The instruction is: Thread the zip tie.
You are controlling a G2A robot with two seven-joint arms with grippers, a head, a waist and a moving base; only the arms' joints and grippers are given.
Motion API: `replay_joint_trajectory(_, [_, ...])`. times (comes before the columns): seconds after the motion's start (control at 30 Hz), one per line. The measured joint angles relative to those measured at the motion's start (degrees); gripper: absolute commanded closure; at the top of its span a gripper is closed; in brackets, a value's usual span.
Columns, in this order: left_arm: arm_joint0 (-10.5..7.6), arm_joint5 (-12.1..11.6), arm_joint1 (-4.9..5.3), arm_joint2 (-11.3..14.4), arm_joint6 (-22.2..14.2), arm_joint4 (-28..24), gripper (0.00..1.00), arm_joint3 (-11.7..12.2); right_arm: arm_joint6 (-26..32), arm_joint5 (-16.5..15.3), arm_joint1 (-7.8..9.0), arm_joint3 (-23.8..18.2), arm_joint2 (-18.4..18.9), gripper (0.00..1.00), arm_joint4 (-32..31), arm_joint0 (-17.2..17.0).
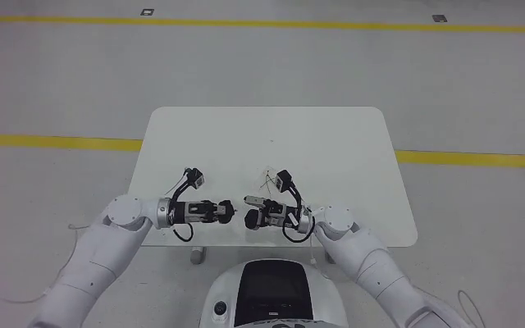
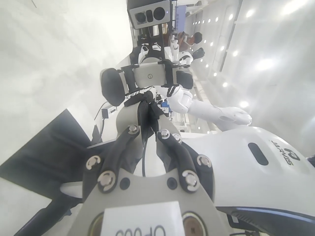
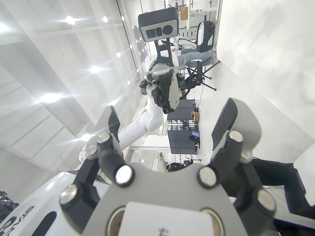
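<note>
Right claw [image 3: 171,104] — fingers spread wide, pads facing each other, nothing held. It hangs over the desk [image 1: 328,139] near the 6 o'clock edge and points toward 9 o'clock.

Left claw [image 2: 147,99] — fingers drawn together at the tips. Whether anything is pinched between them cannot be told. It sits just at 9 o'clock of the right claw and points toward 3 o'clock, so the two face tip to tip, close but apart.

Zip tie [image 1: 266,179]: a thin dark strand lying on the desk just at 12 o'clock of the right claw, beside that arm's wrist camera [image 1: 285,179]. Neither claw touches it. Its shape is too fine to make out.

Desk top is white with rounded corners. Grey floor [image 1: 74,74] lies around it, with a yellow line [image 1: 262,25] well beyond the desk's 12 o'clock edge.
</note>
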Motion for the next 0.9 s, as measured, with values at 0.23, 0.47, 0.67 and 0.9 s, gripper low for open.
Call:
replay_joint_trajectory(0.23, [-1.37,0.0,-1.49,-4.0,-7.8,0.4,1.00,1.7,0.0,0.0,0.00,0.0,0.0,0.00,0.0,0.0])
replay_joint_trajectory(0.47, [-2.00,0.0,-1.76,-4.0,-7.4,1.6,1.00,3.4,0.0,0.0,0.00,0.0,0.0,0.00,0.0,0.0])
replay_joint_trajectory(0.67, [-2.66,0.0,-1.87,-5.1,-3.3,1.7,1.00,2.6,0.0,0.0,0.00,0.0,0.0,0.00,0.0,0.0])
replay_joint_trajectory(0.9, [-5.31,0.0,-2.66,-8.7,-3.1,3.4,1.00,2.8,0.0,0.0,0.00,0.0,0.0,0.00,0.0,0.0])
